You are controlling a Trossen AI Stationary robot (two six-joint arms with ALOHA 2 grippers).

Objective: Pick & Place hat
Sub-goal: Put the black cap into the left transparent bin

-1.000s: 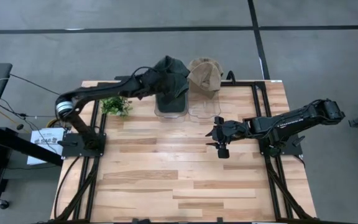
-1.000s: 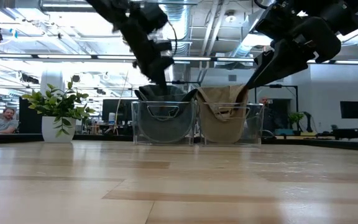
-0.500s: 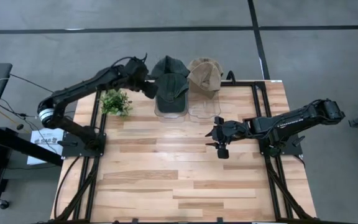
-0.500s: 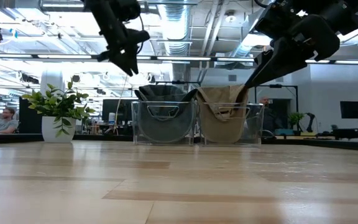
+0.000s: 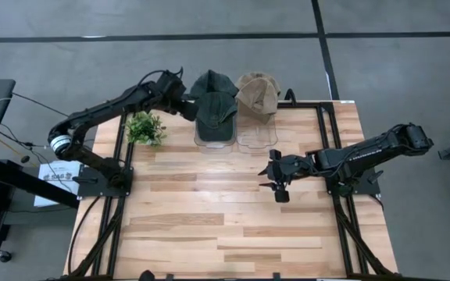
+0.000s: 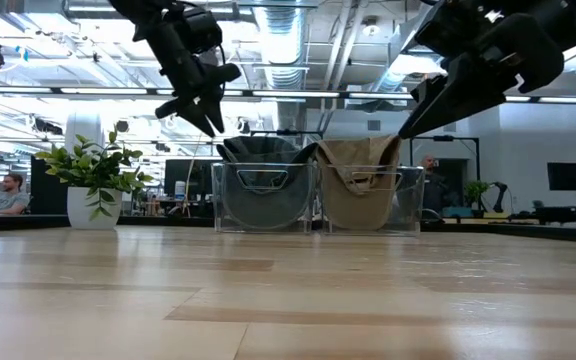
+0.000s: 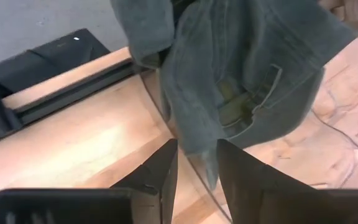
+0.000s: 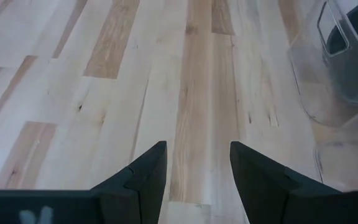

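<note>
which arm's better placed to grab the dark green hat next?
Left, probably. The left gripper hovers right beside the dark green hat on its clear bin, jaws parted and empty. The right gripper hangs mid-table, pointing down and to the left.

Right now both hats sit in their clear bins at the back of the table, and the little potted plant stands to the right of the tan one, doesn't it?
Not quite. The potted plant stands at the other end, left of the green hat, as the high view shows. The green hat and the tan hat do sit in clear bins at the back of the table.
</note>
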